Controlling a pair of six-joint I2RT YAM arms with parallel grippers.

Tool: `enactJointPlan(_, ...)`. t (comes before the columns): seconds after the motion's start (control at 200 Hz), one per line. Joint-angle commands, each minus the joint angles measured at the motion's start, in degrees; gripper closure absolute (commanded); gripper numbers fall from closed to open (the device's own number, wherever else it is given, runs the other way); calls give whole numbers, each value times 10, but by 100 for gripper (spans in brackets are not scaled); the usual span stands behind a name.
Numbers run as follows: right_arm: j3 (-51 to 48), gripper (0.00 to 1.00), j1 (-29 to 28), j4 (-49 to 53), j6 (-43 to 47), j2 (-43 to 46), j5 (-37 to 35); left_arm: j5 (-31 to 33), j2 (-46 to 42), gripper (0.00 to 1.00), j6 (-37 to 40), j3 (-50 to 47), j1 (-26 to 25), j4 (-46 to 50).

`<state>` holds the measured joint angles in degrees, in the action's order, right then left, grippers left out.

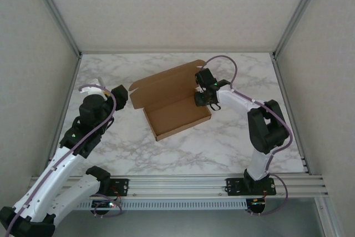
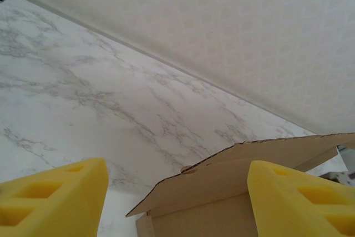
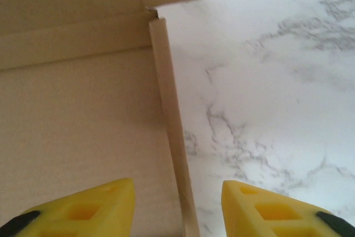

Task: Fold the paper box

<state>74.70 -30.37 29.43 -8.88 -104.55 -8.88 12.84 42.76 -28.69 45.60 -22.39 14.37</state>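
The paper box (image 1: 176, 102) is brown cardboard in the middle of the marble table, a shallow tray with its lid flap (image 1: 166, 85) raised at the back. My left gripper (image 1: 121, 95) is open just left of the lid's left end. In the left wrist view the lid's corner (image 2: 222, 178) lies between the yellow fingers (image 2: 66, 195) without touching them. At the box's right end my right gripper (image 1: 201, 99) stands open. Its fingers (image 3: 252, 206) straddle the tray's right side wall (image 3: 169, 120), one over the tray floor and one over the table, with gaps on both sides.
The white marble table (image 1: 233, 137) has free room in front of and to the right of the box. Beige enclosure walls (image 1: 177, 4) close in the back and sides. An aluminium rail (image 1: 177, 182) carrying the arm bases runs along the near edge.
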Motion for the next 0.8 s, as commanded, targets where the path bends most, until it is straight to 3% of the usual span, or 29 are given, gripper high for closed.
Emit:
enactJointPlan(0.0,30,57,9,18,27,-39,14,3,-8,33,-2,-10,6,-9)
enactJointPlan(0.355,39,71,10,30,40,-86,-16,4,-8,32,-1,-10,6,-11)
enactJointPlan(0.496,39,90,2,39,45,-89,-70,4,-9,32,-1,-10,6,-11)
enactJointPlan(0.656,41,92,-22,50,46,-81,-176,2,-7,32,-1,-10,6,-11)
enactJointPlan(0.796,38,90,-39,54,51,-84,-220,2,-4,32,-2,-10,6,-11)
